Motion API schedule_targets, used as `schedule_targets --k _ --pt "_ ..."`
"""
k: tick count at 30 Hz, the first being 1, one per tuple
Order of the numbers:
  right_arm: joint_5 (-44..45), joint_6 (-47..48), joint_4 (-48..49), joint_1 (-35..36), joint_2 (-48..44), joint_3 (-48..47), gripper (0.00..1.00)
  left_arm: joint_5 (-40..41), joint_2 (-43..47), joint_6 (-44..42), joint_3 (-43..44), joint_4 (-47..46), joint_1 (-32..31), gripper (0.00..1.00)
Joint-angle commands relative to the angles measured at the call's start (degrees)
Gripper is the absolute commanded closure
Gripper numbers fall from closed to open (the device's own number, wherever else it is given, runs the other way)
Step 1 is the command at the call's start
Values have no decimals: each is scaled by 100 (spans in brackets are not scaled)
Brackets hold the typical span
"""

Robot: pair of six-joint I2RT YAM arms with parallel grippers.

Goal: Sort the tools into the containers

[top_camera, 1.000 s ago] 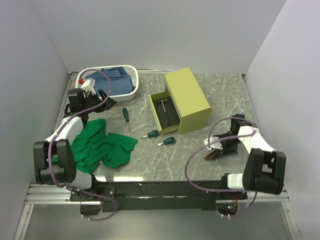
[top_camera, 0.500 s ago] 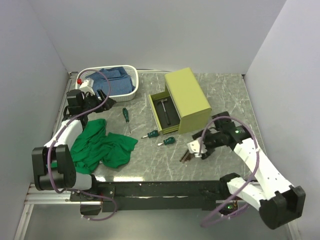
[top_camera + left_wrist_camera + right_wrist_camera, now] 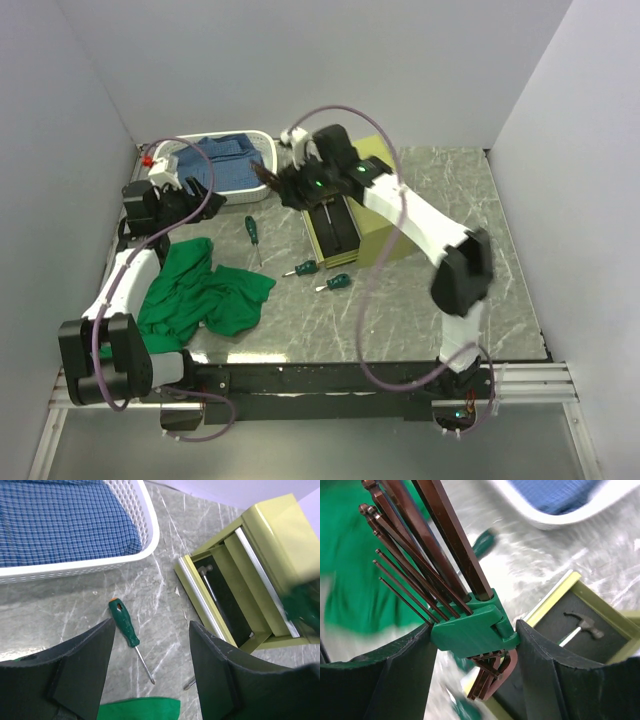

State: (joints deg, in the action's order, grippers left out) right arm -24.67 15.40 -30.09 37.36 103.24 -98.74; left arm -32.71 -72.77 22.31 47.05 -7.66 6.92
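Right wrist view: right pincer (image 3: 474, 640) is pinching the hex-key set (image 3: 452, 540) by its green holder (image 3: 470, 630), probably the firmest grip, holding it near the open drawer (image 3: 200, 600) of the chest (image 3: 280, 535), where the hammer (image 3: 581, 620) is lying; left pincer (image 3: 151, 626) is hovering spread over the long screwdriver (image 3: 125, 630).

Overhead plus wrist close-ups, sharing chest (image 3: 272, 535)

Seemingly open gap between basket (image 3: 147, 520), chest (image 3: 277, 530)
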Motion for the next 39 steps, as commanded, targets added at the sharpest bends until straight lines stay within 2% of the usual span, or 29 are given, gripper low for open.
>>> schedule_targets --k 1,5,7,9,14,18,19,20,21,22,23,24,25,30,35,37,38,39 --pt "1515 -3109 -242 -89 1144 -1857 100 -43 368 125 -55 -95 161 33" --pt "2263 -3508 -164 -54 1365 -1903 100 -25 483 142 -82 -121 248 33" --pt "2544 -3797 -400 -10 1304 -1702 100 -34 536 151 -90 -148 257 33" --pt "3183 -4061 -603 -1 1120 -1256 100 -51 562 204 -117 -218 275 33" --pt "3460 -4457 -788 -10 794 -376 100 -87 641 371 -275 -420 389 32" --pt "3626 -4808 -858 -10 873 -242 100 -104 659 354 -301 -377 433 33" --pt "3627 -4844 -885 -19 934 -242 94 -122 642 380 -301 -376 425 32" --pt "3575 -4853 -920 -1 961 -295 53 -130 642 406 -284 -376 424 32" --pt "3443 -4697 -877 -10 970 -330 39 -165 633 415 -258 -376 433 32" --pt "3085 -4582 -798 -1 935 -339 30 -192 615 424 -240 -394 433 32" --pt "2969 -4468 -745 -1 900 -409 14 -218 598 432 -222 -411 425 32" --pt "2889 -4336 -692 -1 873 -470 3 -271 545 459 -196 -412 424 32" --pt "2688 -4256 -639 8 786 -523 0 -323 510 563 -205 -438 407 32" --pt "2800 -3826 -586 113 478 -901 0 -420 195 1118 -389 -807 30 33" --pt "2931 -3018 -262 69 -5 -929 0 -350 -394 1013 49 -702 -980 37" --pt "2967 -2885 -33 -140 -146 -893 0 -350 -746 1222 226 -780 -1305 45" --pt "3011 -2815 20 -220 -155 -901 5 -368 -869 1337 243 -868 -1377 48" --pt "3238 -2806 81 -308 -173 -893 13 -342 -1105 1494 278 -1025 -1447 55"
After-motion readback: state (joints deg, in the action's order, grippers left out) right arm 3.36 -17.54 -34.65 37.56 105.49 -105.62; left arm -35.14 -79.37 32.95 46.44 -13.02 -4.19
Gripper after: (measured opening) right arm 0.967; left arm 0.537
